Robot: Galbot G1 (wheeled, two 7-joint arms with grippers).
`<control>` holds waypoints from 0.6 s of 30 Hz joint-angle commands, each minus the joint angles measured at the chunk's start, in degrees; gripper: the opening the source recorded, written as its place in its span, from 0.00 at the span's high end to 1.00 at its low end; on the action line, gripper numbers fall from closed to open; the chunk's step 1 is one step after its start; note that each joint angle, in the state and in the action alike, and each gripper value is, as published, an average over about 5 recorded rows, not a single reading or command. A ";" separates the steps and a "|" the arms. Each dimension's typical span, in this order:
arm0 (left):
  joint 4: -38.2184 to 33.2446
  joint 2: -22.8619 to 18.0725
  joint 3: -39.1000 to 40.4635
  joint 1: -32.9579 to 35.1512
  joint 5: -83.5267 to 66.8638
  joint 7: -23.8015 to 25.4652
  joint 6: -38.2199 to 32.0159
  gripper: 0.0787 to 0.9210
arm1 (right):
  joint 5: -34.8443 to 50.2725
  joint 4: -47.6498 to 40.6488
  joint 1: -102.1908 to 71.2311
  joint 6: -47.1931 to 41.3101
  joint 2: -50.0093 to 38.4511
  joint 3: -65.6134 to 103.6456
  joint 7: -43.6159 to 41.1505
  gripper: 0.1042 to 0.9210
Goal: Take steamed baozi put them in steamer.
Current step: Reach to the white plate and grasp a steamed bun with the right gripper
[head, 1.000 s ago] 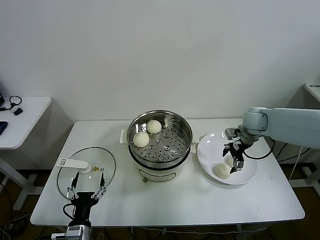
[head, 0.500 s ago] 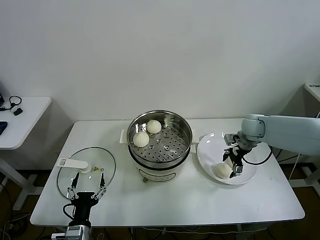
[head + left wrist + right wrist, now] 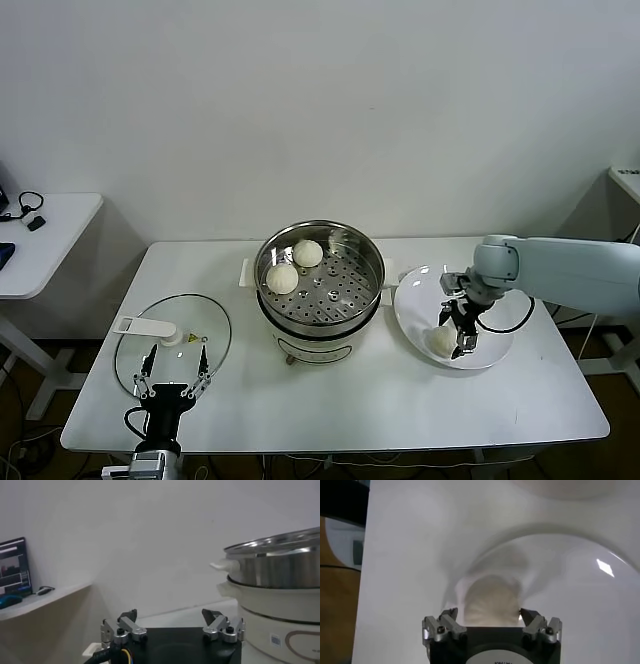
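Cream-white pleated buns (image 3: pixel 282 278) are sitting two deep in our shiny steel steamer (image 3: pixel 320 283) while our right gripper (image 3: pixel 451 325), fingers spread, is straddling another bun (image 3: pixel 491 606) on the round white plate (image 3: pixel 495 343), and our left gripper (image 3: pixel 172 376), fingers also spread, is idling by the glass lid (image 3: pixel 190 328).

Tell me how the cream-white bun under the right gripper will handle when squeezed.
The round cream-white bun looks like soft dough, so it probably dents. The open right gripper straddles it. On the smooth white plate it may slide or roll when nudged.

The right arm (image 3: pixel 570 268) wears a smooth pale grey-blue shell with black cable looped at its wrist, and both the right gripper (image 3: pixel 452 336) and left gripper (image 3: pixel 172 376) have black bodies with silvery, screw-studded finger mounts.
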 commanded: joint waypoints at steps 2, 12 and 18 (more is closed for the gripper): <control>0.27 -0.21 0.09 -0.04 0.09 -0.04 -0.21 0.12 | -0.23 -0.77 -0.90 0.12 0.18 0.42 -0.16 0.13; 0.22 -0.25 0.15 -0.36 0.02 -0.02 -0.06 0.12 | -0.34 -0.54 0.23 0.16 0.25 -0.07 -0.25 0.32; 0.16 -0.34 0.17 -0.28 0.02 -0.05 -0.10 0.12 | -0.26 -0.47 1.88 0.36 0.87 -0.91 -0.40 0.34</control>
